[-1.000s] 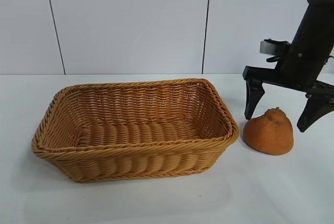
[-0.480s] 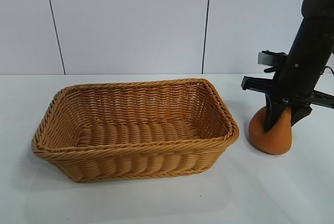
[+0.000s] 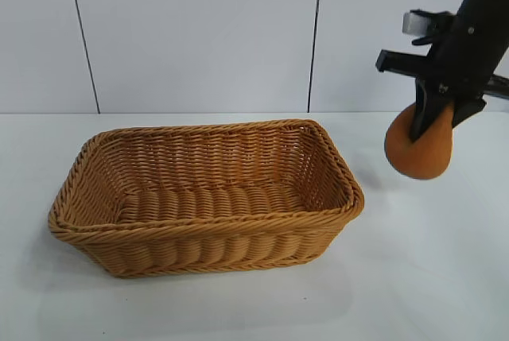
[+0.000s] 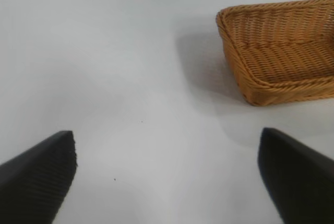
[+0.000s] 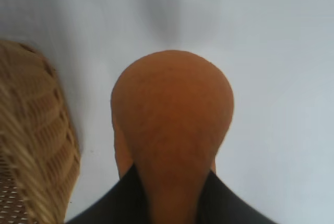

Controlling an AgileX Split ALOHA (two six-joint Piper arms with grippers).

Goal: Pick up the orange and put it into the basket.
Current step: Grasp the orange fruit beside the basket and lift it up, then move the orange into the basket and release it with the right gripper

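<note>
My right gripper (image 3: pixel 433 118) is shut on the orange (image 3: pixel 420 150), a dull orange-brown fruit, and holds it in the air above the table, just right of the basket (image 3: pixel 199 234). In the right wrist view the orange (image 5: pixel 172 114) hangs squeezed between the black fingers (image 5: pixel 125 198), with the basket's rim (image 5: pixel 36 130) beside it. The tan wicker basket stands empty at the table's middle. My left gripper (image 4: pixel 167 177) is open and empty over bare table, with the basket (image 4: pixel 250 83) some way off; it is out of the exterior view.
The white table (image 3: pixel 413 277) runs to a pale panelled wall (image 3: pixel 199 31) behind. The orange's shadow lies on the table below it.
My right gripper came down over the orange, shut on it, and has lifted it off the table. The basket has not moved.
</note>
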